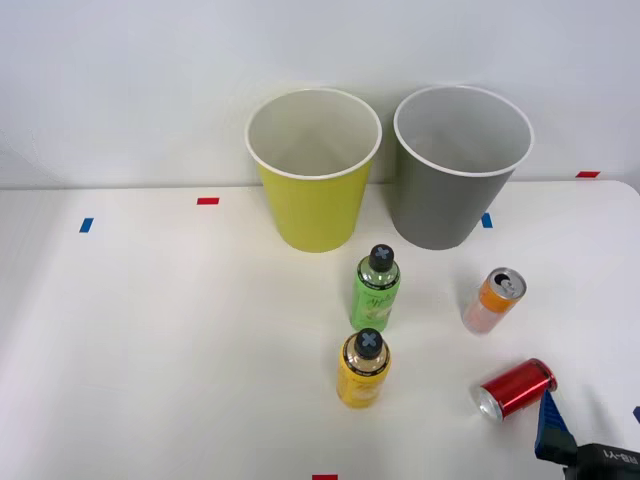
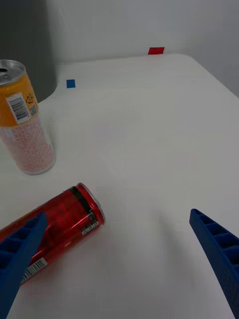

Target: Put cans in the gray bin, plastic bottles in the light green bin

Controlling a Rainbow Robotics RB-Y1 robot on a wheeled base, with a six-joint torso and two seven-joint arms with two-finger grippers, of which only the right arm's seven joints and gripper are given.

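Observation:
A shiny red can [image 1: 515, 388] lies on its side at the table's front right, and in the right wrist view this red can [image 2: 59, 224] is partly behind one blue finger. Just behind it, an orange-pink can [image 1: 493, 300] [image 2: 25, 127] stands upright. My right gripper [image 1: 593, 425] [image 2: 117, 217] is open just in front of the red can, holding nothing. A green bottle [image 1: 376, 288] and a yellow bottle [image 1: 364, 368] stand mid-table. The light green bin [image 1: 313, 200] and the gray bin [image 1: 450, 200] [image 2: 25, 45] stand side by side at the back.
Small red tape marks [image 1: 207, 201] and blue tape marks [image 1: 86, 225] dot the white table. A white wall rises right behind the bins. The table's right edge [image 1: 630, 200] runs well away from the cans.

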